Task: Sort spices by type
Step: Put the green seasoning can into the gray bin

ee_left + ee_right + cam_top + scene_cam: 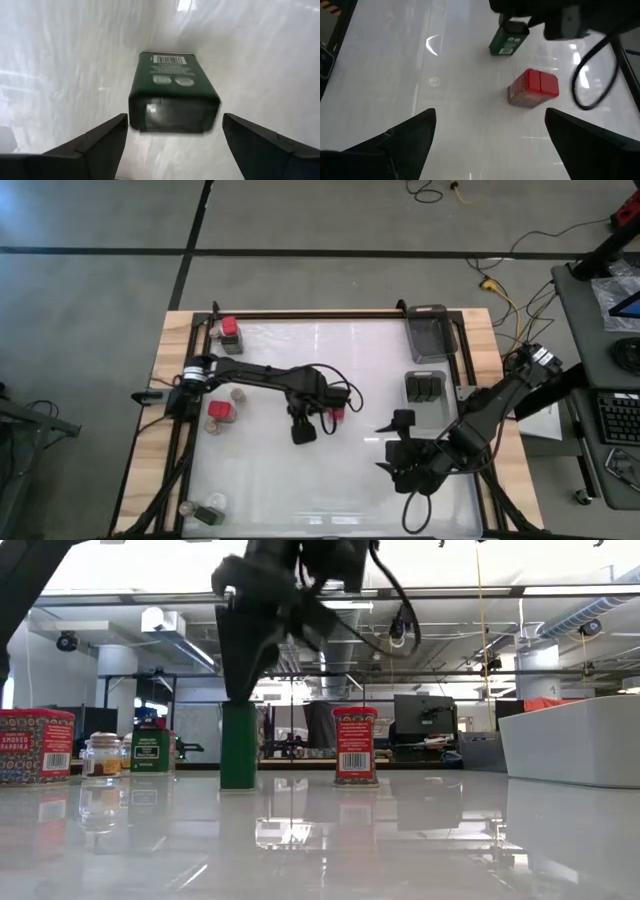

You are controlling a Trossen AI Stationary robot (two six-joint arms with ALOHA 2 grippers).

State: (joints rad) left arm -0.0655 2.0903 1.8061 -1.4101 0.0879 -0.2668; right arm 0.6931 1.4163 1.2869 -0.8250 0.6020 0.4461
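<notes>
The left gripper (172,145) hangs directly over the upright green tin (172,95), fingers (95,142) open astride it; the right gripper (490,145), open, waits farther off.

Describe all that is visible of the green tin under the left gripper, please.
The green tin is a small rectangular box, metal by its look, dark green with a white barcode label and pale print. It stands upright on the glossy white table, beside a red tin but apart from it. The left gripper is open above it, fingers on either side, not touching.
</notes>
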